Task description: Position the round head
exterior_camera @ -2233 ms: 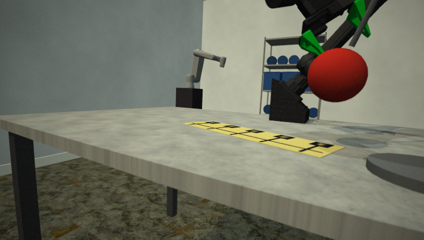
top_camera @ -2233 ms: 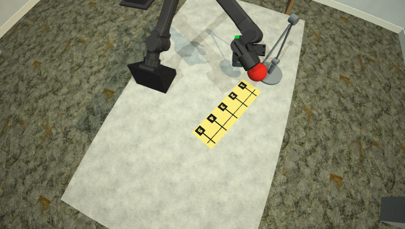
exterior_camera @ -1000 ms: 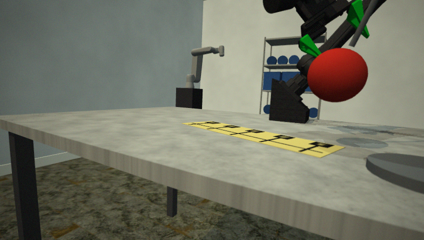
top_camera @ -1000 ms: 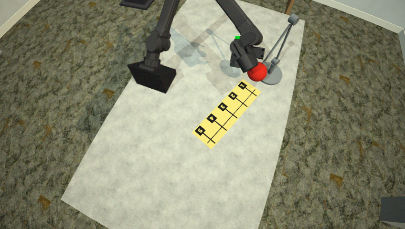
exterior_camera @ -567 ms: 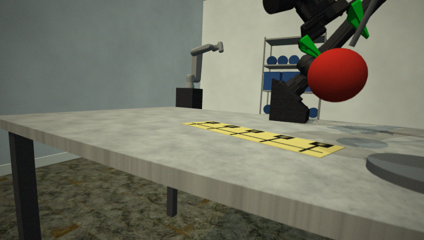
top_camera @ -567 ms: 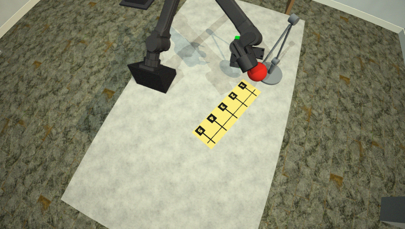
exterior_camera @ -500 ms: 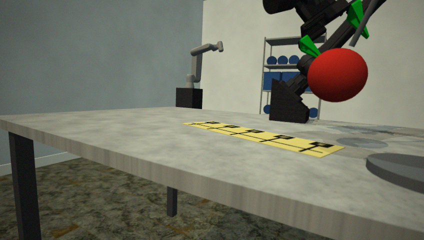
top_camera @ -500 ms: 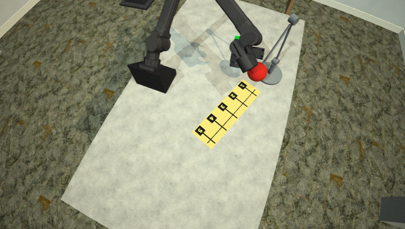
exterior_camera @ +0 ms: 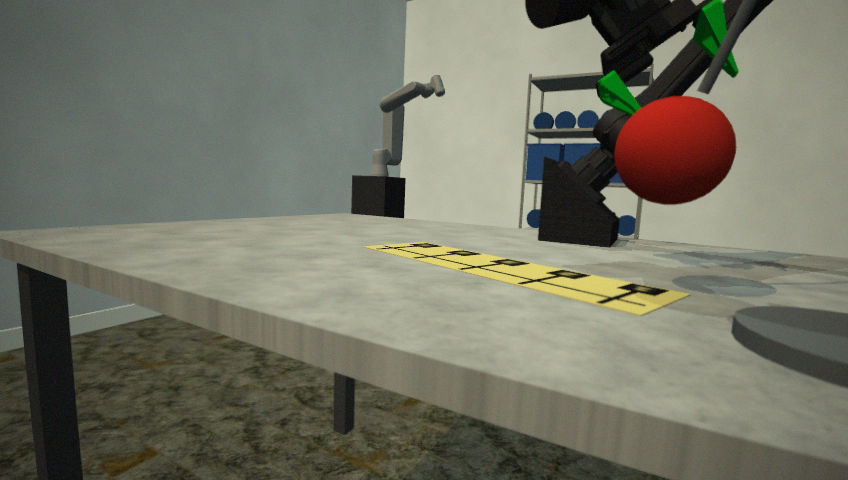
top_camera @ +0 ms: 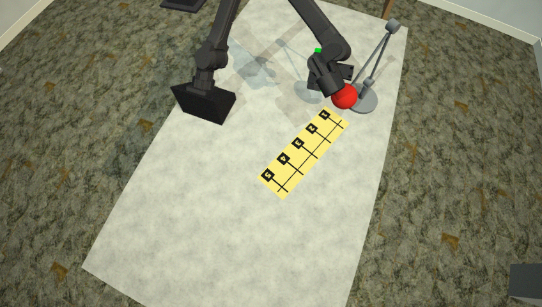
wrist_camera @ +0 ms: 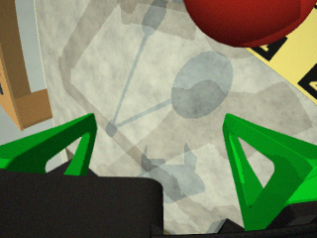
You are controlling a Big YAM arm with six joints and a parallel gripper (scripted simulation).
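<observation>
The lamp's round red head (top_camera: 344,96) hangs well above the bench between its grey foot (top_camera: 364,103) and the near end of the yellow strip (top_camera: 303,151), short of mark 1 (top_camera: 339,122). The lamp's grey arms rise to an elbow (top_camera: 392,26). My gripper (top_camera: 321,81) is open with green fingers, just above and behind the head, not touching it; the fingers spread wide in the wrist view (wrist_camera: 158,153). Marks 1 to 5 run away from the foot towards mark 5 (top_camera: 282,188).
My arm's black base (top_camera: 203,99) stands on the bench left of the strip. A second grey arm (exterior_camera: 395,118) and a shelf with blue things (exterior_camera: 565,148) stand beyond the bench. The lamp's foot fills the bench's right side in the side view (exterior_camera: 794,342).
</observation>
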